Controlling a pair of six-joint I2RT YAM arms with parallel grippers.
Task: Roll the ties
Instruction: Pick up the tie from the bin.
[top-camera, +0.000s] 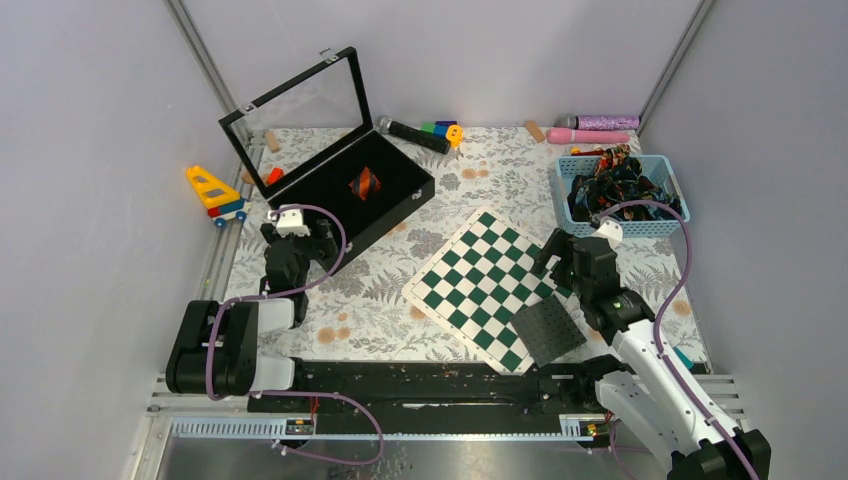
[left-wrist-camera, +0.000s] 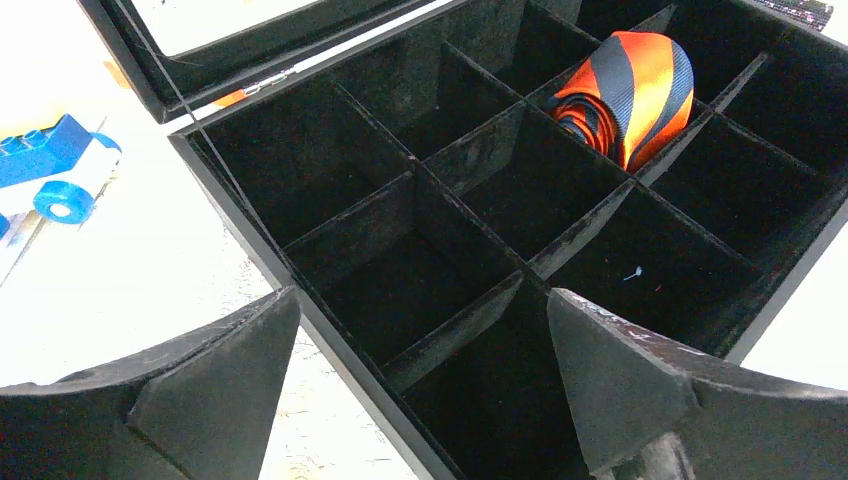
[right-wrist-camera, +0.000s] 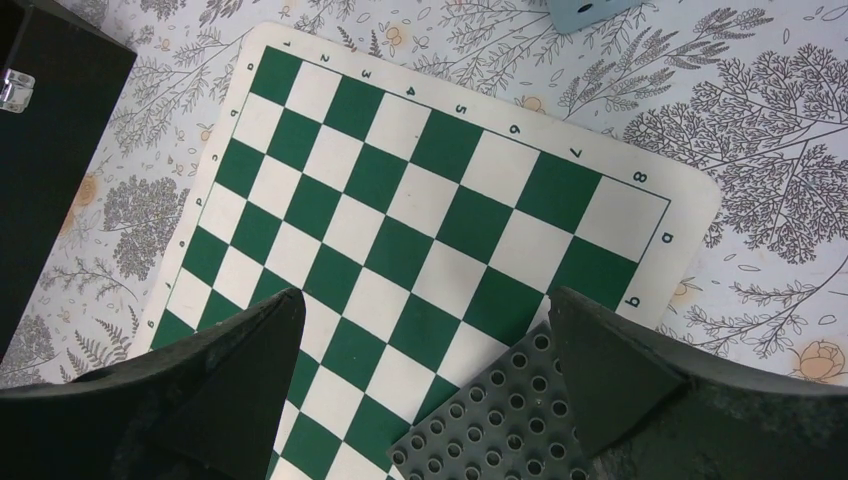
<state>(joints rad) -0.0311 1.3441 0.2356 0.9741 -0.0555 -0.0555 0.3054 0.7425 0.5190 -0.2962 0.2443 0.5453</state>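
below, floral cloth (top-camera: 370, 320), grey walls (top-camera: 90, 150), striped tie (top-camera: 366, 183) in black box (top-camera: 402, 178)

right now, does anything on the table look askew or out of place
The chequered board lies skewed, a grey studded plate overlapping its near corner. A heap of ties sits tangled in the blue basket.

I saw one tie (left-wrist-camera: 625, 95) already rolled: orange with dark stripes, a tight coil sitting tilted in one compartment near the middle of the black box (left-wrist-camera: 420, 200). The other ties (top-camera: 620, 185) lay unrolled – a dark, tangled heap filling the blue basket (top-camera: 650, 228) at the far right.
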